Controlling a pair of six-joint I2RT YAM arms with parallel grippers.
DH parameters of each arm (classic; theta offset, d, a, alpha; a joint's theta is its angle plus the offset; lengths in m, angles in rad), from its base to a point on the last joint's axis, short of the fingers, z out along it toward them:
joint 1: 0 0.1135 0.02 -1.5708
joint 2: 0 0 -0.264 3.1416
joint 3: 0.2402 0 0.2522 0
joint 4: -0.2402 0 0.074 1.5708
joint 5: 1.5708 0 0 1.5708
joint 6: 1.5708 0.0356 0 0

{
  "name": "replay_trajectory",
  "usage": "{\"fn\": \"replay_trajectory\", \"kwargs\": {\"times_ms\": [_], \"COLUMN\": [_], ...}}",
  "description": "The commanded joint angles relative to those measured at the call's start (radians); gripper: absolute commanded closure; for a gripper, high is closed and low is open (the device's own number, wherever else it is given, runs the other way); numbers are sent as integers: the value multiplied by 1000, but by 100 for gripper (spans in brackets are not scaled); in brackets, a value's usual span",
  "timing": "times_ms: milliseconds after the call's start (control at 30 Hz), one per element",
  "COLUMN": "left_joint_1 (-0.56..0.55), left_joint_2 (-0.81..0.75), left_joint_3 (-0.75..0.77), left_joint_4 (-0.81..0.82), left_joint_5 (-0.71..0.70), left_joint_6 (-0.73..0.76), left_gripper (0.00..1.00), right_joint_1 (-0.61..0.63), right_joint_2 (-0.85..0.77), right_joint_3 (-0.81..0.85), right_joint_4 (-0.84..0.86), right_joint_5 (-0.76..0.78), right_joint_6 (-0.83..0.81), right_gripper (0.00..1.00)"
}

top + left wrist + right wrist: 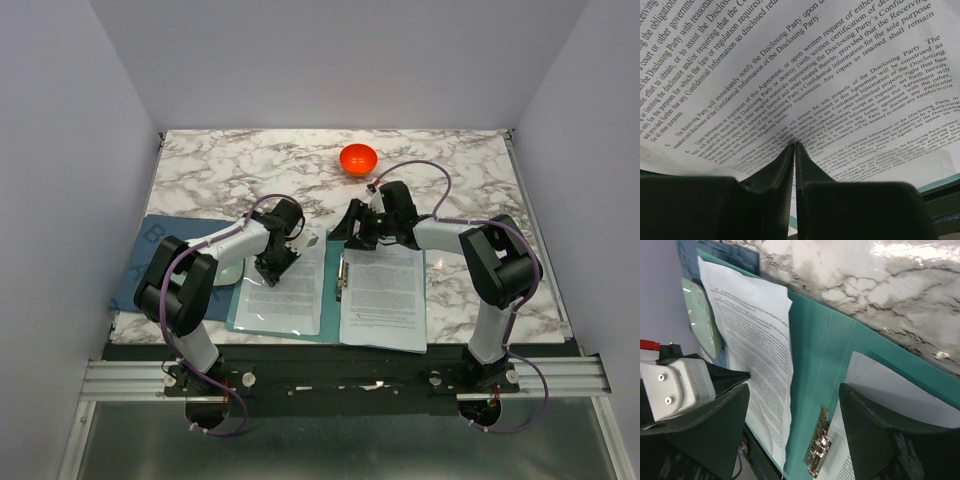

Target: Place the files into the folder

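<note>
The teal folder [332, 312] lies open at the near middle of the table, its metal clip [817, 450] by the spine. One of the files [290, 295] lies on its left half, another printed sheet [385, 295] on its right half. My left gripper [272, 268] is shut, its tips [795, 144] pressing down on the left sheet [815, 75]; whether a fold of paper is pinched I cannot tell. My right gripper [362, 235] hangs open over the folder's far edge, above the spine [820, 350], and holds nothing [795, 387].
An orange bowl [358, 158] stands at the back middle of the marble table [450, 180]. A dark blue mat [160, 255] and a pale mint plate [700, 315] lie left of the folder, under my left arm.
</note>
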Motion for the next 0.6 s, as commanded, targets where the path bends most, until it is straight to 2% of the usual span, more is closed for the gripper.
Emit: {"fn": "replay_trajectory", "kwargs": {"times_ms": [0,200,567], "left_joint_1": [2,2,2], "left_joint_2": [26,24,26], "left_joint_3": [-28,-31,-30], "left_joint_4": [-5,-10,-14], "left_joint_5": [-19,-17,-19], "left_joint_6": [13,16,20], "left_gripper": [84,84,85], "right_joint_1": [15,13,15], "right_joint_2": [31,56,62], "right_joint_3": [-1,-15,-29], "right_joint_4": [79,85,112], "right_joint_5": [-62,-73,-88], "right_joint_6": [16,11,19], "right_gripper": [21,25,24]}}
